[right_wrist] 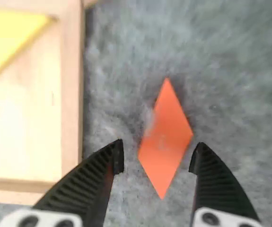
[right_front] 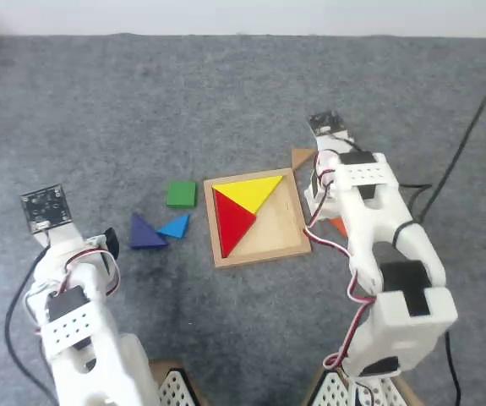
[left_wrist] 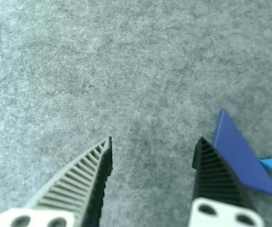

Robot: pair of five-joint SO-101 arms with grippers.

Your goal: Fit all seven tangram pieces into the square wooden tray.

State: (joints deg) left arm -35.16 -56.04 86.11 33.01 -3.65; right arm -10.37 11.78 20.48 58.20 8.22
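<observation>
Square wooden tray [right_front: 259, 257]: flat on the grey counter [right_front: 226, 101], between the two arms; holds a yellow triangle [right_front: 251, 192] at its far side and a red triangle [right_front: 232, 220] touching it along one edge; the rest of the tray floor is bare wood.

Loose pieces on the counter: green square [right_front: 181, 194] near the tray's left rim; dark blue triangle [right_front: 145, 233] and light blue triangle [right_front: 176, 226] just beside each other, nearer the left arm; tan triangle [right_front: 302, 157] at the tray's far right corner; orange parallelogram [right_wrist: 165, 137] just beside the tray's right rim, lying flat.

Left claw [left_wrist: 155, 139]: spread, above bare counter; the dark blue triangle lies just beside one finger.

Right claw [right_wrist: 159, 143]: spread, one finger on each side of the orange parallelogram, not closed on it.
</observation>
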